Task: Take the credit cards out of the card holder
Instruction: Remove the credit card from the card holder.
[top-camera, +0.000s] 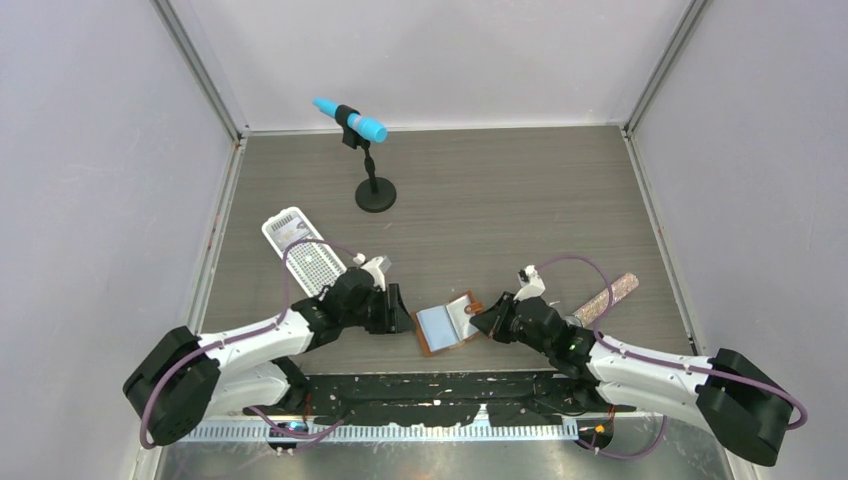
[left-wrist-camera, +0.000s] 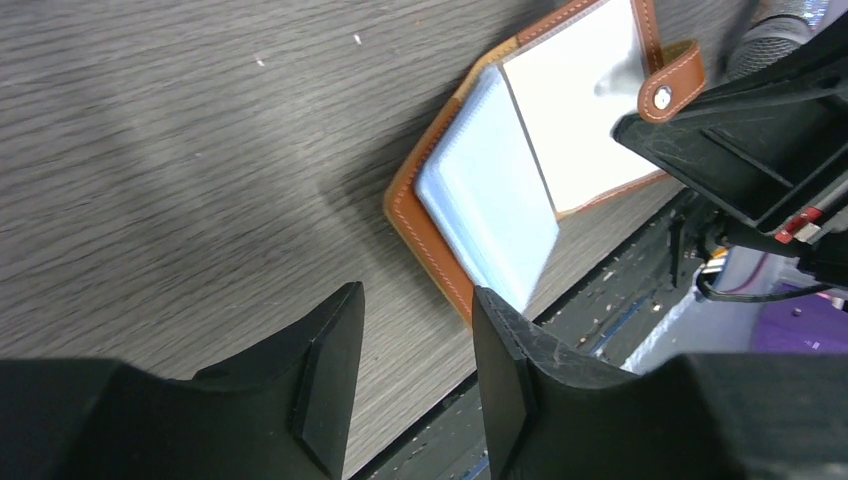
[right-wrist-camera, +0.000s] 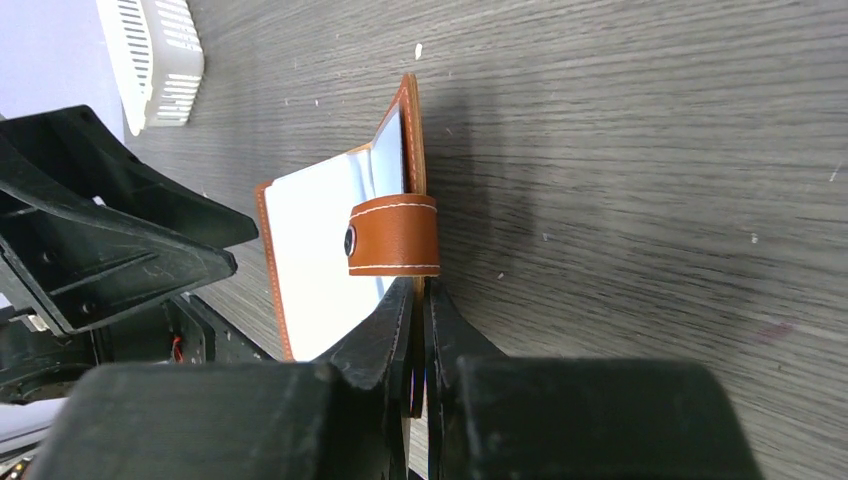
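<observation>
Two grippers differ: right gripper (right-wrist-camera: 418, 292) pinches the card holder (top-camera: 447, 325), left gripper (left-wrist-camera: 415, 302) gapes empty.

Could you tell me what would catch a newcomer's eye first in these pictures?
The opened tan card holder lies front and centre, its cover pinched by the right claw while the left claw hovers open beside it. Farther back, a bright blue cylinder sits clipped on a black stand.
</observation>
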